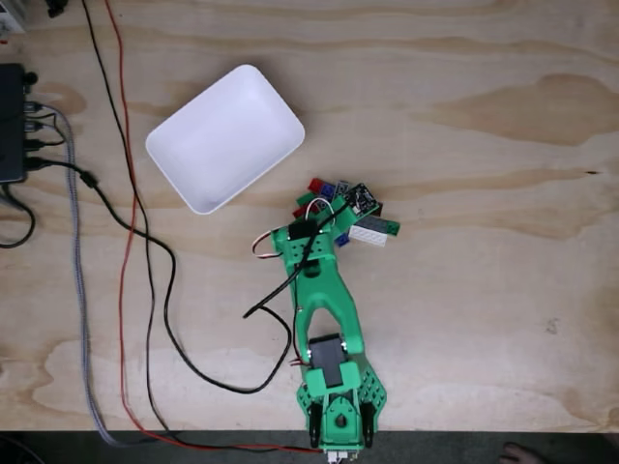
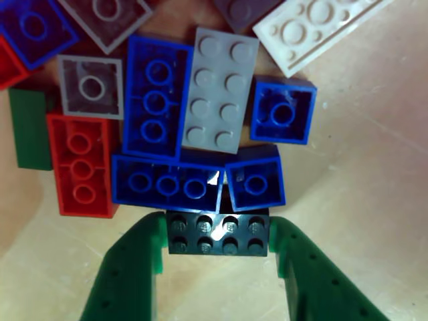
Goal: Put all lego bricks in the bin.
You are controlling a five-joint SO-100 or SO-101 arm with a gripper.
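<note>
Lego bricks (image 1: 350, 211) heaped in a tight cluster near the middle of the plywood tabletop (image 1: 484, 290), just off the lower right corner of the bin (image 1: 225, 137) in the fixed view. Small studded pieces in red, blue, grey, white, green and black, many lying upside down with hollow tube undersides facing up. Seen close in the other view: a black two-by-four brick (image 2: 218, 235) studs up, nearest the camera; behind it a long blue brick (image 2: 166, 182) and a small blue square (image 2: 255, 183), both inverted; further back a grey two-by-four (image 2: 220, 90) studs up, another inverted blue brick (image 2: 156, 95), a blue square (image 2: 283, 110), a red brick (image 2: 81, 164) at the left, a green piece (image 2: 29, 128) beyond that, and a white plate (image 2: 314, 27) at the top right.

Bin white, shallow, rectangular with rounded corners, set at an angle toward the upper left part of the tabletop; interior bare white, nothing visible inside.

Gripper (image 2: 218, 254) of the green arm (image 1: 324, 290) lowered over the near edge of the pile, green fingers (image 2: 137, 267) spread to either side of the black brick, each end of the brick close against a finger. Whether actually pinched or merely straddled, cannot tell. Arm base (image 1: 340, 411) at the bottom edge of the tabletop; black and red cables (image 1: 131, 242) trailing along the left side.
</note>
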